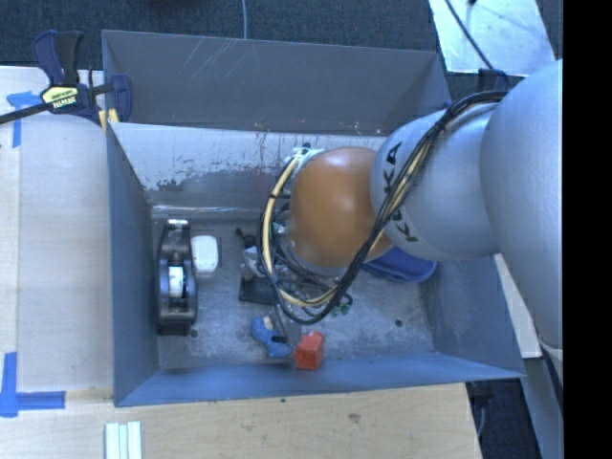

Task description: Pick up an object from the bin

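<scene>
Grey bin (134, 256): the gripper (287, 316) sits low, maybe over a red block (308, 351); I can't see its grip. Next, squeeze and lift.

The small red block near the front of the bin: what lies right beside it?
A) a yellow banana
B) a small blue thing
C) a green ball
B: a small blue plastic piece lies just to the left of the small red block, close to the front wall of the grey metal bin; there is no banana or ball.
</scene>
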You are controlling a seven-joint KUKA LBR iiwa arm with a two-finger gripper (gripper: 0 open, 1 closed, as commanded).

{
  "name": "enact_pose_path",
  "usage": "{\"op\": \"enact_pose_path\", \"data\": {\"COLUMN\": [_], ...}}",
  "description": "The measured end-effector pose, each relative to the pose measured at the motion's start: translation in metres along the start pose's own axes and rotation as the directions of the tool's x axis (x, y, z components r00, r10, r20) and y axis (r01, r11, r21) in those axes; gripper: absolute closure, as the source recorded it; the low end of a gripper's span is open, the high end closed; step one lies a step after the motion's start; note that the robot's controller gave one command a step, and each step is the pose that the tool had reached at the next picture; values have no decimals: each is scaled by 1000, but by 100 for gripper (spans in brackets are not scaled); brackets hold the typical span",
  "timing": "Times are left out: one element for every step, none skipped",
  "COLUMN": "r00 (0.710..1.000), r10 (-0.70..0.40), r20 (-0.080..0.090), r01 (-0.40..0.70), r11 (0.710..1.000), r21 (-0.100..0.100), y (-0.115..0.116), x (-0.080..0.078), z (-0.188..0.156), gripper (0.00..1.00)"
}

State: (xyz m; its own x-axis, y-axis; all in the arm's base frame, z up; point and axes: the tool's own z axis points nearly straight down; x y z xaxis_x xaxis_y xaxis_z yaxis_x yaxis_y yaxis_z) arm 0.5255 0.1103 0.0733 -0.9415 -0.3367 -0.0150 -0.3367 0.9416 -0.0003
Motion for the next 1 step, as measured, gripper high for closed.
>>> {"op": "enact_pose_path", "data": {"r00": [1000], "r10": [0], "r20": [-18], "r01": [0], "r11": [1000], "r21": [0], "y": [-1], "x": [4], "z": [0], "gripper": [100]}}
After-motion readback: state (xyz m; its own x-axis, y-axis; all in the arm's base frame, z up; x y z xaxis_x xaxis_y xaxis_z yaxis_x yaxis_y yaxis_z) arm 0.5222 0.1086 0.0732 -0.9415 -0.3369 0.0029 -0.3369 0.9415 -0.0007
